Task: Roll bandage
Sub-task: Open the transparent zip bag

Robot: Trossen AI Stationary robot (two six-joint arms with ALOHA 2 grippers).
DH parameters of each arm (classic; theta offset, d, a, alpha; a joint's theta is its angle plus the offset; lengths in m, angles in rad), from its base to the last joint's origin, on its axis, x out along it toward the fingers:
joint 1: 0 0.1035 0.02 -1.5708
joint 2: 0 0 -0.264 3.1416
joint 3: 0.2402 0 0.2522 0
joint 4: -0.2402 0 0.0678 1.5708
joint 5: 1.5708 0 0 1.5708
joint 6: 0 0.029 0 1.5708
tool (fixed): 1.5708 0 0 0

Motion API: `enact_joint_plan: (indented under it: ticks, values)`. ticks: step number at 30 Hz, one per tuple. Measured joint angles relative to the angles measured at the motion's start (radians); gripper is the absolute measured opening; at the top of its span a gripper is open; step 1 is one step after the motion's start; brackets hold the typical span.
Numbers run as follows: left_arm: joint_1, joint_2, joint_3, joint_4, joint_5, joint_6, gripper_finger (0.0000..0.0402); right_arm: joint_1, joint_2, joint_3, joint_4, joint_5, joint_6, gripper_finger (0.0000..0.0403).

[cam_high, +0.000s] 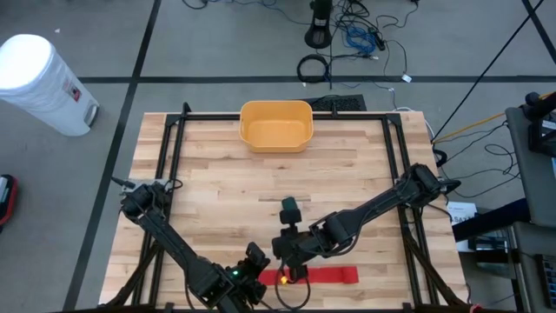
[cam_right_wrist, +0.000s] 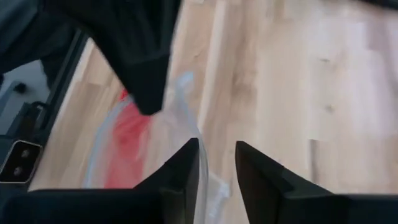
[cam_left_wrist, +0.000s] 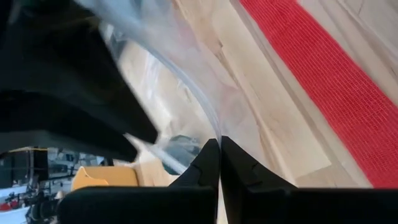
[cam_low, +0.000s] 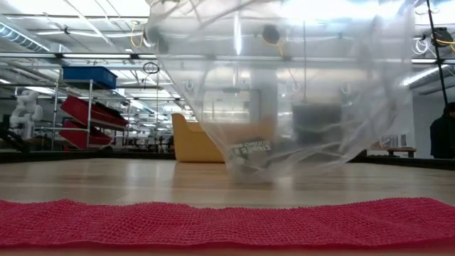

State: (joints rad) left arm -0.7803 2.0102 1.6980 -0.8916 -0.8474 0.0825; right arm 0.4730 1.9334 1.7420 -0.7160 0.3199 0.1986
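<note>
Pale butcher-block planks [cam_high: 217,174] fill my work surface inside a black frame, with a yellow plastic tub [cam_high: 276,124] at the far edge, well beyond both grippers. Both arms meet at the near edge. My left gripper [cam_left_wrist: 219,165] has its fingers pressed together on the rim of a clear plastic bag [cam_low: 284,92]; I judge it is there to keep the bag lifted off the wood, which is why the low view shows it hanging like a tent. My right gripper [cam_right_wrist: 216,163] sits just beside the left one, fingers a narrow gap apart, with the film's edge lying at that gap; I cannot tell whether it grips the film or has let go.

A long flat strip of red mesh bandage [cam_high: 326,276] lies unrolled on the wood, just under and to the right of the right gripper, reaching away toward the table's right side. Nothing is rolled yet. I reckon the bag has to be dealt with before either gripper is free for the strip's end.
</note>
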Motion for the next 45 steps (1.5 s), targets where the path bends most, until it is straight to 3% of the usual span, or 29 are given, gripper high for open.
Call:
enact_joint_plan:
  ticks: [18, 30, 36, 38, 42, 45]
  values:
    - [-0.007, -0.025, 0.033, -0.079, -0.032, -0.025, 0.0001, 0.179, -0.145, 0.000, -0.186, 0.292, 0.123, 0.0100]
    - [-0.013, -0.064, 0.033, -0.333, -0.045, -0.274, 0.0001, 0.272, -0.147, 0.000, -0.293, 0.282, 0.227, 0.0100]
    - [-0.021, -0.091, 0.033, -0.334, -0.061, -0.261, 0.0001, 0.275, -0.147, 0.000, -0.290, 0.291, 0.229, 0.0100]
    - [-0.021, -0.096, 0.033, -0.335, -0.068, -0.260, 0.0002, 0.275, -0.147, 0.000, -0.277, 0.334, 0.232, 0.0100]
    - [-0.017, -0.097, 0.033, -0.354, -0.090, -0.260, 0.0002, 0.275, -0.147, 0.000, -0.194, 0.544, 0.195, 0.0100]
    - [-0.014, -0.097, 0.033, -0.349, -0.089, -0.262, 0.0002, 0.272, -0.147, 0.000, -0.089, 0.565, 0.091, 0.0100]
